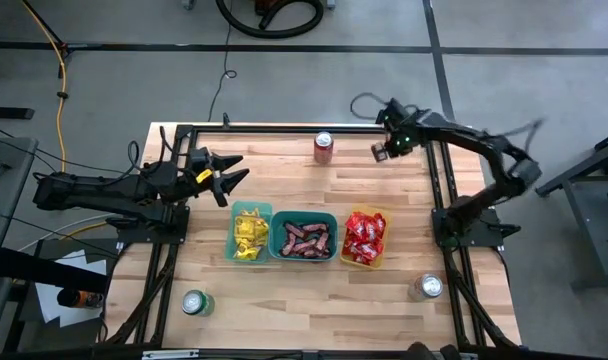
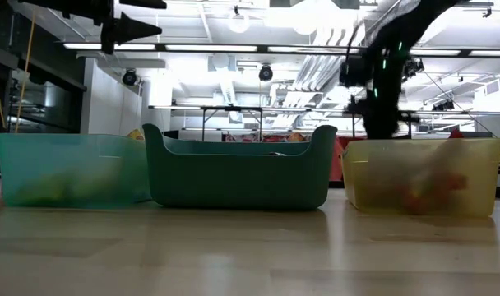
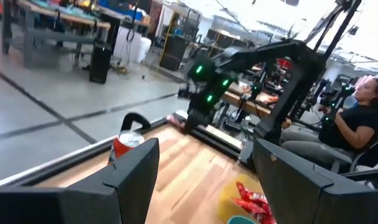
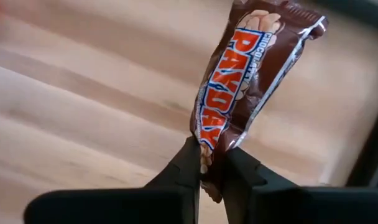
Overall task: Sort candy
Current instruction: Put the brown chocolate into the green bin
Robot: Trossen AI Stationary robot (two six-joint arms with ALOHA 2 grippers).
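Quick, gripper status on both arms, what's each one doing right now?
Left gripper: open, empty, above the table's left side near the yellow-candy bin.
Right gripper: shut on a dark brown candy bar, up near the table's far edge.

Wooden table (image 1: pixel 304 300): light planks, framed by black rails. Three plastic bins stand in a row, only the first two touching: pale green bin (image 1: pixel 234 240), dark teal bin (image 1: pixel 274 218), yellow bin (image 1: pixel 386 240). Three drink cans stand upright, well apart: red can (image 1: pixel 324 147) near the far edge, green can (image 1: pixel 193 302) at the near left corner, silver can (image 1: pixel 428 287) at the near right. A seated person (image 3: pixel 354 121) in dark clothing is beyond the table.
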